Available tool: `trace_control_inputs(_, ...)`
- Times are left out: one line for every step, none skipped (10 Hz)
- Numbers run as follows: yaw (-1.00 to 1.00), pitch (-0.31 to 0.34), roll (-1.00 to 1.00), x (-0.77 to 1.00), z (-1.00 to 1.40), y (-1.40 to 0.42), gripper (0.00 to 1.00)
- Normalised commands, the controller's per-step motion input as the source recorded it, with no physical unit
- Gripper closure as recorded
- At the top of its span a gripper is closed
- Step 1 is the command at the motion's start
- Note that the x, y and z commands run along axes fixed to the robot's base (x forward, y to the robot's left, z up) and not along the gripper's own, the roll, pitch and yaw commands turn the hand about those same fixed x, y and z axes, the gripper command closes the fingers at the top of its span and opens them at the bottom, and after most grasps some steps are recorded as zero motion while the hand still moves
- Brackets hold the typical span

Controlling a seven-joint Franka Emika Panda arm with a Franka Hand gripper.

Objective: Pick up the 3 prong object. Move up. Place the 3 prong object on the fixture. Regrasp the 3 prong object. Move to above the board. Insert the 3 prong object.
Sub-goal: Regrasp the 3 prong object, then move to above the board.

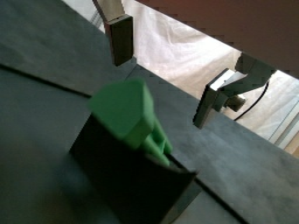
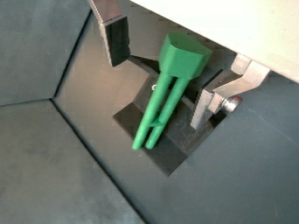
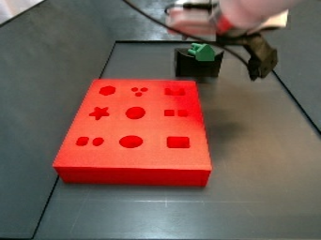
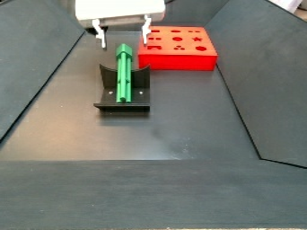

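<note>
The green 3 prong object [image 4: 125,70] lies along the top of the dark fixture [image 4: 124,101], with its thick head toward the board; it shows in both wrist views [image 1: 128,118] [image 2: 170,96]. My gripper [image 4: 121,38] is open and hangs just above the head end. Its fingers [image 2: 118,44] stand on either side of the peg with gaps and hold nothing. The red board [image 3: 135,117] with shaped holes lies beside the fixture [image 3: 197,67]. In this side view the gripper [image 3: 238,45] is over the fixture.
The dark floor has sloped dark walls [image 4: 48,72] on both sides. The board [image 4: 180,49] sits just beyond the fixture. A white cloth [image 1: 176,48] lies outside the work area.
</note>
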Motion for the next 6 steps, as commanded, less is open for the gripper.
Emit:
trace_control_inputs(0.05, -0.037, 0.11, 0.15, -0.79, -0.03, 0.0)
trace_control_inputs(0.03, -0.029, 0.1, 0.12, -0.56, -0.03, 0.0)
trace_control_inputs(0.03, -0.022, 0.1, 0.1, -0.42, -0.03, 0.0)
trace_control_inputs(0.03, -0.013, 0.1, 0.1, -0.28, -0.03, 0.0)
trace_control_inputs(0.0, 0.0, 0.0, 0.0, 0.0, 0.0, 1.0)
trace_control_inputs(0.02, 0.257, 0.17, -0.01, 1.0, -0.13, 1.0)
